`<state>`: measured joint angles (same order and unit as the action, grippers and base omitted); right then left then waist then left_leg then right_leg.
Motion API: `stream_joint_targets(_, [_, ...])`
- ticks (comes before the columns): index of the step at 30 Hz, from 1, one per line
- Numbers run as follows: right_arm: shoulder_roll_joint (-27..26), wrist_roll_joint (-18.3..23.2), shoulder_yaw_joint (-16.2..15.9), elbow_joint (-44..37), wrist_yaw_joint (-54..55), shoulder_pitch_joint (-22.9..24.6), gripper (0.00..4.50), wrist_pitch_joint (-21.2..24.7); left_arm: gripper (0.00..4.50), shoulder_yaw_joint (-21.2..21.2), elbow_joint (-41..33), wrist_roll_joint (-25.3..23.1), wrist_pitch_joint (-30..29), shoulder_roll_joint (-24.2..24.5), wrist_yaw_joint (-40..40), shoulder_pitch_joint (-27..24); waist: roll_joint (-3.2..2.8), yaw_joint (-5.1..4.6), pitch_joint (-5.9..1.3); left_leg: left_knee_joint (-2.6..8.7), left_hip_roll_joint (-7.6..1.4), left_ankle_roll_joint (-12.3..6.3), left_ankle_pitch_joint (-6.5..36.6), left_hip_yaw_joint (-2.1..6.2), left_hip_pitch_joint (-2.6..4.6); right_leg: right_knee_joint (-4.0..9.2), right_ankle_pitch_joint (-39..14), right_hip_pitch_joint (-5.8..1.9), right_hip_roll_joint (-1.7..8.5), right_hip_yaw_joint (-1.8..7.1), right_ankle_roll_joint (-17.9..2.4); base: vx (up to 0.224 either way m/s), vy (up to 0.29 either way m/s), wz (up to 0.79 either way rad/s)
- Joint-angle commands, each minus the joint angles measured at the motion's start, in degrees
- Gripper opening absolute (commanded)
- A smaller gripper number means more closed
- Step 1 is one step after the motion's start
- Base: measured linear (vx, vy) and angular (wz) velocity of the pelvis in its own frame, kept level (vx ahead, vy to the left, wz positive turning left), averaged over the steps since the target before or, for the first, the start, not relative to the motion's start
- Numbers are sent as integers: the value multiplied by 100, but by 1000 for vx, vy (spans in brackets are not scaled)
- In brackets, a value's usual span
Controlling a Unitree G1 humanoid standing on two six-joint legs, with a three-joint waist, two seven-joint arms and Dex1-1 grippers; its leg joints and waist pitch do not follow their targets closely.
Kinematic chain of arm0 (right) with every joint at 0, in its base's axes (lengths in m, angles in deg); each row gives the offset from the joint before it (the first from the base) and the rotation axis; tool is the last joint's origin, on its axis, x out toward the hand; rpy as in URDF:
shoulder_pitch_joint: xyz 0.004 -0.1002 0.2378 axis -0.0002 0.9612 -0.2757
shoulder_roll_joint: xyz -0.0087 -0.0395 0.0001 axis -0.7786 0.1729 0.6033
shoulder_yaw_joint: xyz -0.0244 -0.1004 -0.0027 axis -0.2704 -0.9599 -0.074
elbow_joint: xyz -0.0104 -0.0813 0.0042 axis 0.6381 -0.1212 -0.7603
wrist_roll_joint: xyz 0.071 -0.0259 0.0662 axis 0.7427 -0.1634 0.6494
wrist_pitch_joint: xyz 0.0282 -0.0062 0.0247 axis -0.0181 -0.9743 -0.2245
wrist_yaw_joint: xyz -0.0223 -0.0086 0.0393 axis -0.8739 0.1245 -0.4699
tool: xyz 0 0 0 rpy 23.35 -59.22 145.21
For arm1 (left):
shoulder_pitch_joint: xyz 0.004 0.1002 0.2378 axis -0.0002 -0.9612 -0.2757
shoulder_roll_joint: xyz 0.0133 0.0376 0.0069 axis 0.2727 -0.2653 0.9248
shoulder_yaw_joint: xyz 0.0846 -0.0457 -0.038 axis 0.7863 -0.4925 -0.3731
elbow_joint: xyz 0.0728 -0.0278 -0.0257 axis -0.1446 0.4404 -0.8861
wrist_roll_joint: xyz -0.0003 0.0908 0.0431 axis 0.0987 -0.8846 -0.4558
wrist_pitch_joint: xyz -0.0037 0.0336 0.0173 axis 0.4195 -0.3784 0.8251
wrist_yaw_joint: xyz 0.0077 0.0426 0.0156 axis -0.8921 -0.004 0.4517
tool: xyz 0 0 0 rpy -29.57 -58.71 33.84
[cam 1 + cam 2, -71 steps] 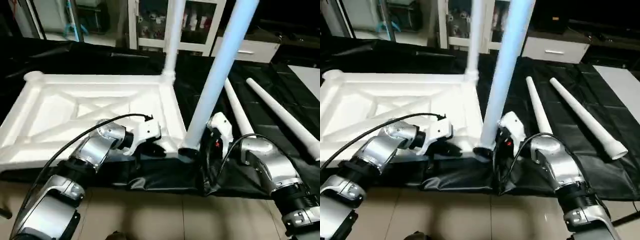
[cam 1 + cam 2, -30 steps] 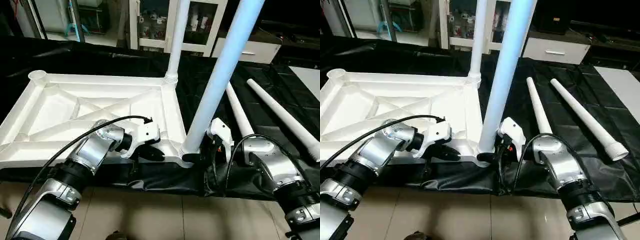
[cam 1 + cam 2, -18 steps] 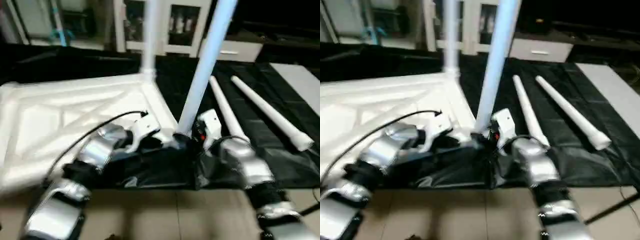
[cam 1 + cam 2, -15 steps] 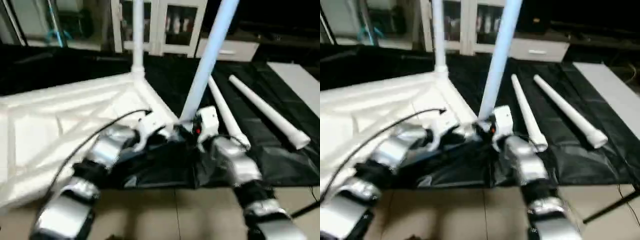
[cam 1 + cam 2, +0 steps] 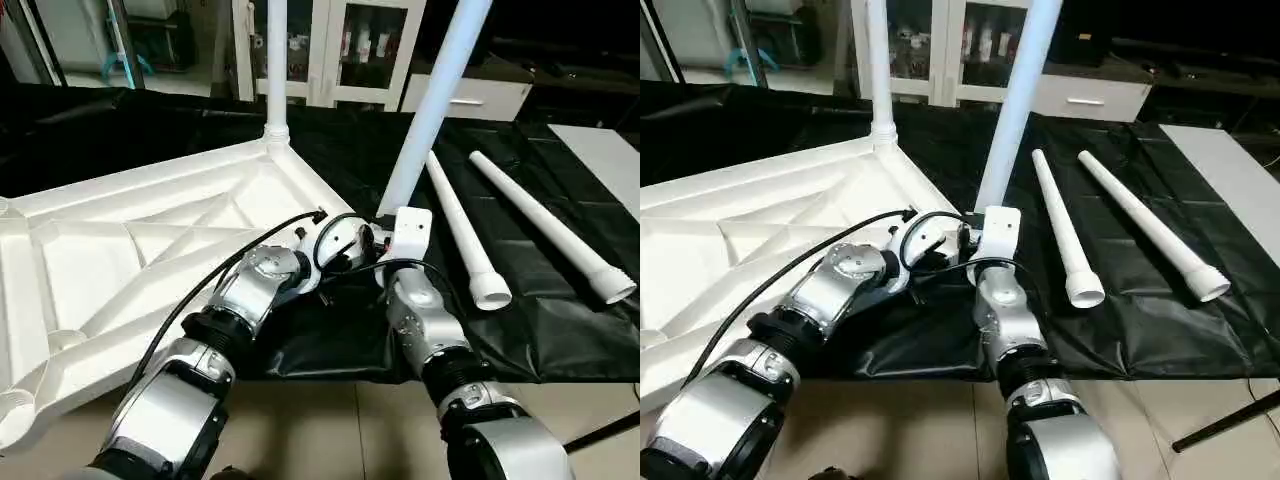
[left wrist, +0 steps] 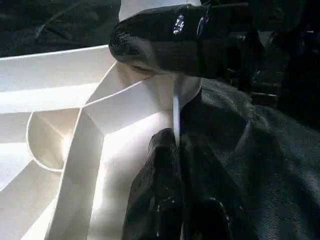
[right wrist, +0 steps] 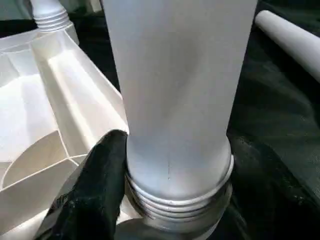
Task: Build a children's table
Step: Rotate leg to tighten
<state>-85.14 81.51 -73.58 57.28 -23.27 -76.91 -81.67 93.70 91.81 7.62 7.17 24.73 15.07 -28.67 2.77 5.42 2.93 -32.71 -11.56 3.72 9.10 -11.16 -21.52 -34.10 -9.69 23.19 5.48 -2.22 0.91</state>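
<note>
Head views sharp now, no motion blur. Light from overhead, fairly bright in foreground; bg room dimmer. White tabletop [image 5: 130, 240] nearly blown out in places, ribs cast soft grey shadows. Black cloth [image 5: 540, 320] soaks up light, faint sheen on folds. Silver forearms w/ bright highlights. Upright leg [image 5: 430, 100] has a bluish cast. Glass cabinet [image 5: 340, 45] at back reflects some light. Left wrist view: dim, black fingers [image 6: 165, 40] close to lens, out of focus, small glare spots. Right wrist view: leg fills the view, soft, evenly lit; threads [image 7: 175, 205] shaded underneath.
</note>
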Motion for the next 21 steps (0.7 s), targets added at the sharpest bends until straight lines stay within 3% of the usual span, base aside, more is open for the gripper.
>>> stream_joint_targets(1, [205, -227, -96, -170, 55, 64, 336, -295, 0, -113, 98, -1, 275, 78, 92, 28, -27, 16, -384, 424, -111, 139, 1933, 58, 121, 394, -1197, -151, 248, 150, -919, 0, 0, 0])
stream_joint_targets(6, [512, -229, 22, -525, -121, 174, 381, -371, 0, -54, 16, 6, 334, 226, -154, -55, -38, 33, -416, 382, -105, -11, 1290, 34, 90, 292, -439, -212, 220, 143, -1041, 0, 0, 0])
stream_joint_targets(12, [1172, -231, -71, -1132, -976, 405, 434, -12, 0, 100, -151, 4, 259, 513, -780, -214, -48, 72, -422, 343, -112, -206, 1038, 23, 82, 248, 17, -240, 194, 128, -1225, 0, 0, 0])
stream_joint_targets(16, [1830, 402, -363, -1523, -3337, 619, 448, 774, 0, 323, -438, 92, 356, 852, -1767, -413, -49, 83, -406, 345, -118, -288, 1256, 20, 83, 278, -161, -270, 202, 129, -1327, 0, 0, 0])
stream_joint_targets(20, [2117, 462, -557, -1638, -4170, 749, 448, 818, 0, 456, -637, 164, 450, 984, -2289, -519, -68, 130, -403, 345, -156, -228, 1314, 18, 98, 267, -181, -250, 219, 127, -1444, 0, 0, 0])
stream_joint_targets(21, [2358, 536, -710, -1729, -4851, 874, 448, 883, 0, 596, -808, 194, 450, 1101, -2700, -599, -77, 121, -402, 353, -152, -185, 1383, 24, 104, 278, -272, -248, 216, 122, -1462, 0, 0, 0])
